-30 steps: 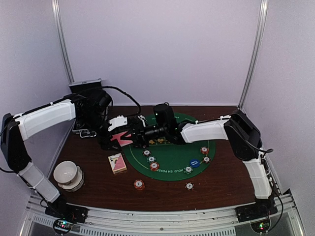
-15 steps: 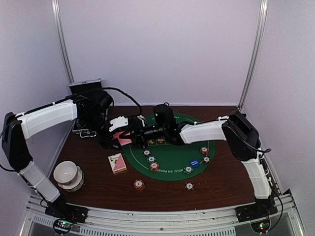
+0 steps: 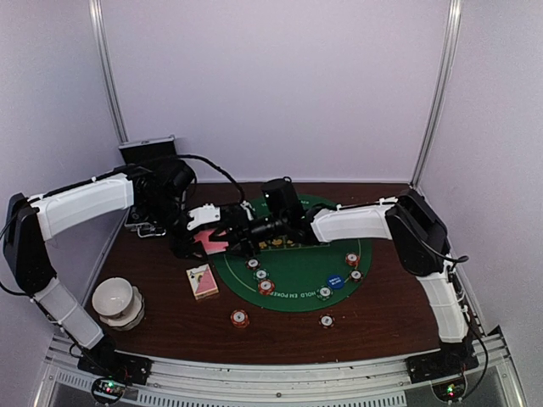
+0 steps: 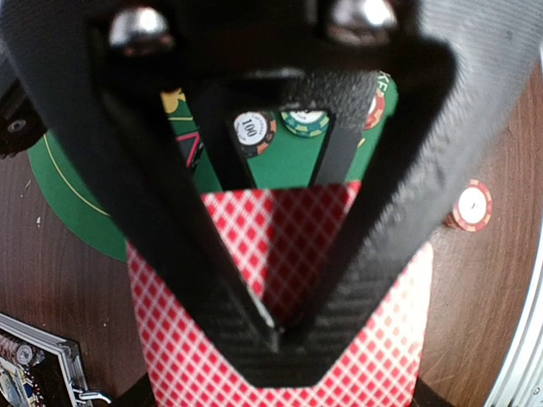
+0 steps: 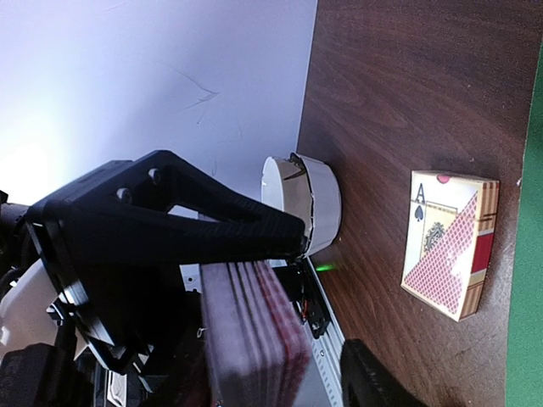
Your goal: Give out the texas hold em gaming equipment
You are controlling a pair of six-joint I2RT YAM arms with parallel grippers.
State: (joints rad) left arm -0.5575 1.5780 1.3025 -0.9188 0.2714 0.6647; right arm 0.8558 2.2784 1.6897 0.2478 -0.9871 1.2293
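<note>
Cards (image 4: 170, 339) w/ pink backs sit at L hand (image 4: 271, 343). Its fingers are held well apart by the pack, w/ the red-diamond backs right against them and spreading wider than the hand. Exact bite of the pads: can't make out.

R hand (image 3: 236, 235) meets it tip-to-tip from the opp. side, both over the left rim of the green mat (image 3: 297, 271). In R wrist view the cards show edge-on as a thick pack. R hand's fingers stand apart either side of it, w/ a gap btwn one finger (image 5: 369, 377) and the pack. So R hand reads as released and L hand as the one carrying.

Key relation: the pack lies btwn the two hands, its flat faces parallel to R hand's line of reach. R hand prob. has to back straight off toward its own side to clear w/o dragging cards. Which card edge is the long one I can't tell.

Chips (image 3: 240, 318) and blue button (image 3: 336, 281) lie nearer and to the right. Card box (image 3: 202, 281) sits on the bench just off the mat's left near edge, nearer L hand.
</note>
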